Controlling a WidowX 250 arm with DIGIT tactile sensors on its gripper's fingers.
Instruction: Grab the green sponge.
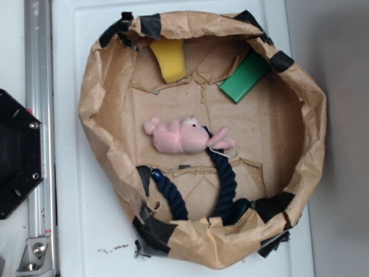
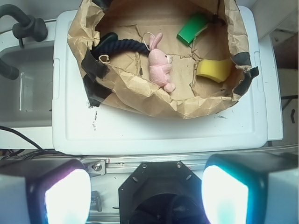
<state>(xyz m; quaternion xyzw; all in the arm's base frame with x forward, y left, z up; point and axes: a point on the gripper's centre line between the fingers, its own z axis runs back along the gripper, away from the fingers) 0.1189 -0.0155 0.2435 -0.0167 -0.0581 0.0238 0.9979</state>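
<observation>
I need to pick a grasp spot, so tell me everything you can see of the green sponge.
The green sponge is a flat, bright green rectangular block with sharp edges, foam-like in look. It lies tilted against the inner wall of the brown paper nest, one end half tucked under the folded rim. Only paper touches it; the claw is far off.

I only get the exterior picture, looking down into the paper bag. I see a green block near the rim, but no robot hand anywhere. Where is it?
Observer: The wrist camera shows the jaws at the bottom of its picture, standing wide apart and holding nothing.
Operator: Are they close to the green block?
Observer: No. The green sponge lies at the top of that picture, inside the paper bag, with bare white lid between it and the jaws.
Operator: Anything beside the lid that I miss?
Observer: Yes, a grey tub with a black hose above it.
</observation>
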